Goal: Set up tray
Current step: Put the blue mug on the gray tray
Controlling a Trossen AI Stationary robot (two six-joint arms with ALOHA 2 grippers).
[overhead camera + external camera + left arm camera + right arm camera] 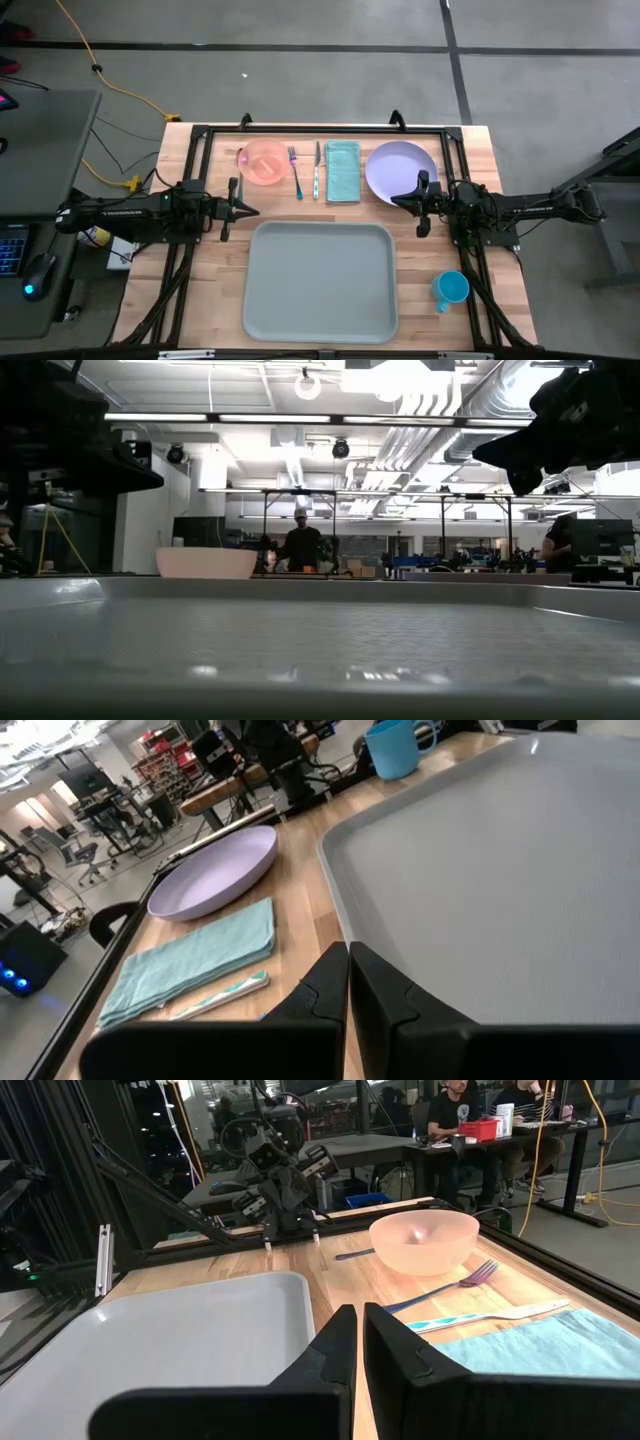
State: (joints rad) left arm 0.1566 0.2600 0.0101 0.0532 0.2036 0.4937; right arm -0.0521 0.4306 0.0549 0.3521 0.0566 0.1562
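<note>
The pale grey-green tray (320,290) lies flat on the near middle of the table, and its rim fills the low view (320,595). Along the far side sit a pink bowl (264,160), a fork (295,172), a pale knife (317,170), a teal folded napkin (343,170) and a lavender plate (400,168). A blue cup (450,289) stands right of the tray. My left gripper (252,210) hovers shut off the tray's far left corner. My right gripper (395,201) hovers shut above the plate's near edge, by the tray's far right corner.
A black frame (470,330) runs around the table's far and side edges (320,128). Bare wood shows left of the tray (215,290) and beyond the cup. People sit and stand at desks in the room behind the table (300,545).
</note>
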